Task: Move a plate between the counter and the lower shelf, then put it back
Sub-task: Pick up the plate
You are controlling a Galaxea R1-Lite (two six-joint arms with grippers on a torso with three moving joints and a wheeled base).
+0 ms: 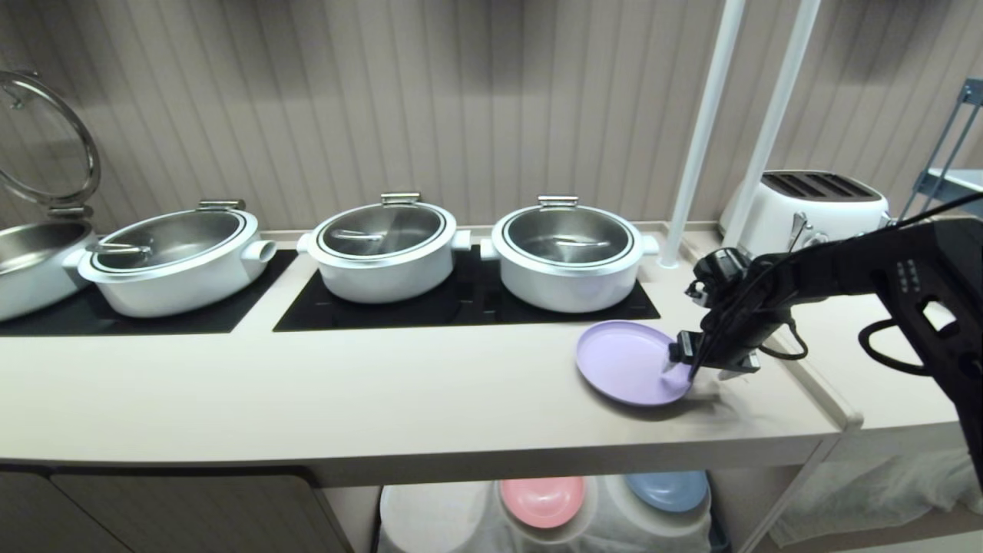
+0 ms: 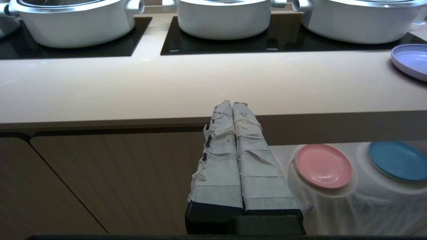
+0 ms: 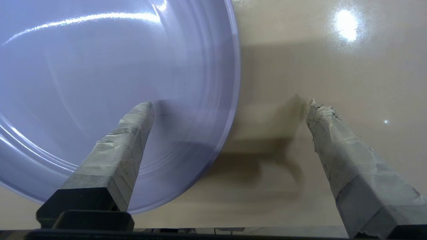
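Observation:
The lilac plate (image 1: 626, 361) (image 2: 412, 60) (image 3: 100, 83) lies flat on the beige counter (image 1: 384, 399) (image 3: 300, 50), in front of the rightmost pot. My right gripper (image 1: 695, 374) (image 3: 229, 104) is open and points down at the plate's right rim. One of its fingers (image 3: 133, 133) hangs over the plate's inside, the other finger (image 3: 333, 140) over bare counter beside it. Nothing is gripped. My left gripper (image 2: 232, 104) is shut and empty, parked in front of the counter's front edge (image 2: 166, 86). The lower shelf (image 1: 430, 514) (image 2: 333, 206) is draped in white cloth.
Four white pots (image 1: 567, 250) (image 1: 384, 246) (image 1: 173, 257) stand on black hob panels behind the plate. Two white poles (image 1: 703, 138) and a white toaster (image 1: 814, 203) stand at the right. A pink plate (image 1: 541, 499) and a blue plate (image 1: 666, 488) rest on the shelf below.

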